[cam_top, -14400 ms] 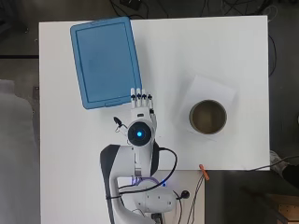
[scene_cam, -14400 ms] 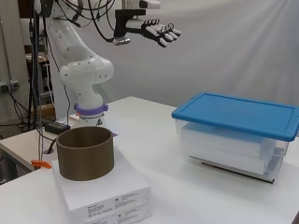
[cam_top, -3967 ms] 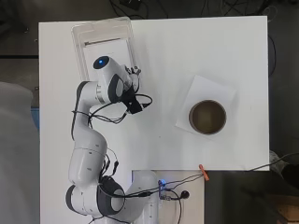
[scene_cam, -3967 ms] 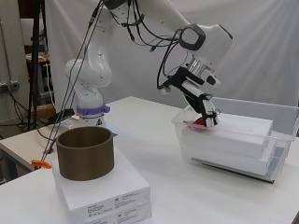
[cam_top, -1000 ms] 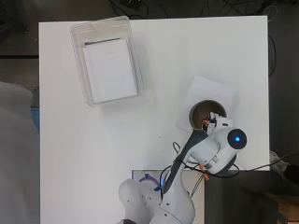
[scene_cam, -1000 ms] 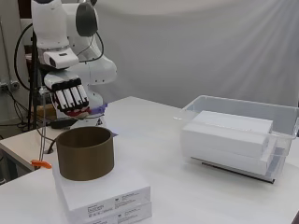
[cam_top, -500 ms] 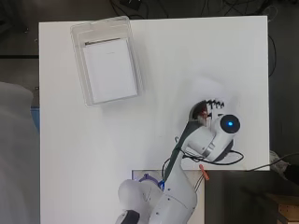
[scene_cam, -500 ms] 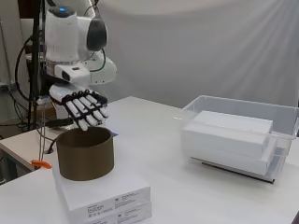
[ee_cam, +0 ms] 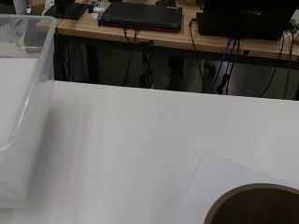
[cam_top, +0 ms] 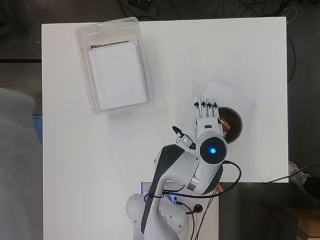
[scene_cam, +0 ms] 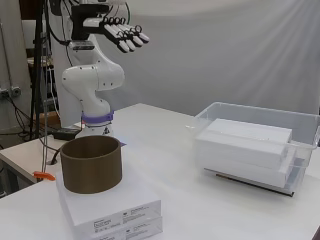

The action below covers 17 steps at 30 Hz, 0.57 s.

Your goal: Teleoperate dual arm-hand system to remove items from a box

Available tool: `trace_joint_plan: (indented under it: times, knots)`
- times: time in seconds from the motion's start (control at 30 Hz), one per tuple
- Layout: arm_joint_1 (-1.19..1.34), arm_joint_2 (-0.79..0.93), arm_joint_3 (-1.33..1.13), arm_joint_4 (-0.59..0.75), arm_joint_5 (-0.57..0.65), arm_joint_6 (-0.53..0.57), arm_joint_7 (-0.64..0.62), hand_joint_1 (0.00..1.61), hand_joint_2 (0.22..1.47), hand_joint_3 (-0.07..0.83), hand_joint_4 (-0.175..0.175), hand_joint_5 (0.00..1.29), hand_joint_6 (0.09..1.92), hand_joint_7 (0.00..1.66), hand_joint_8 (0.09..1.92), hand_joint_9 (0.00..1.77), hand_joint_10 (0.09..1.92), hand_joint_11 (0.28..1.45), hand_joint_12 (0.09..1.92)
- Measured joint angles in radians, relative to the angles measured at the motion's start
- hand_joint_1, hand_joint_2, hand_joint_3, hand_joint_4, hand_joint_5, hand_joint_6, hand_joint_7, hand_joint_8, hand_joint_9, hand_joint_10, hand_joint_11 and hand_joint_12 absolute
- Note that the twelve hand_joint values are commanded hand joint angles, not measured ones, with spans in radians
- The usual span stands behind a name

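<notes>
Box (scene_cam: 260, 145), clear and lidless, sits at the table's (cam_top: 175, 60) far left seen from above, a white block (cam_top: 118, 75) inside it. Its open top leaves the contents free to lift out. The hand (scene_cam: 122, 32) hangs high above the brown ring (scene_cam: 91, 163), fingers straight and empty. That ring rests on a white pack (scene_cam: 112, 210) at the right, apparently the drop spot.
</notes>
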Motion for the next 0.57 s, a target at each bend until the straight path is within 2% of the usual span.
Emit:
trace_joint_plan:
  times: [0.17, 0.3, 0.43, 0.57]
  knots:
    - [0.035, -0.007, -0.008, 0.012, 0.173, -0.092, -0.004, 0.03, 0.95, 0.014, 0.025, 0.18, 0.09, 0.28, 0.09, 0.46, 0.09, 0.48, 0.09]
    - [0.089, -0.003, 0.145, -0.01, 0.229, -0.058, 0.163, 0.0, 0.96, 0.011, -0.005, 0.2, 0.09, 0.24, 0.09, 0.43, 0.09, 0.48, 0.09]
    - [0.116, 0.062, 0.27, 0.005, 0.232, -0.032, 0.315, 0.0, 0.94, 0.002, 0.001, 0.17, 0.09, 0.21, 0.09, 0.38, 0.09, 0.47, 0.09]
    - [0.151, 0.01, 0.28, -0.003, 0.235, -0.039, 0.372, 0.01, 1.0, 0.007, 0.029, 0.24, 0.09, 0.23, 0.09, 0.37, 0.09, 0.48, 0.09]
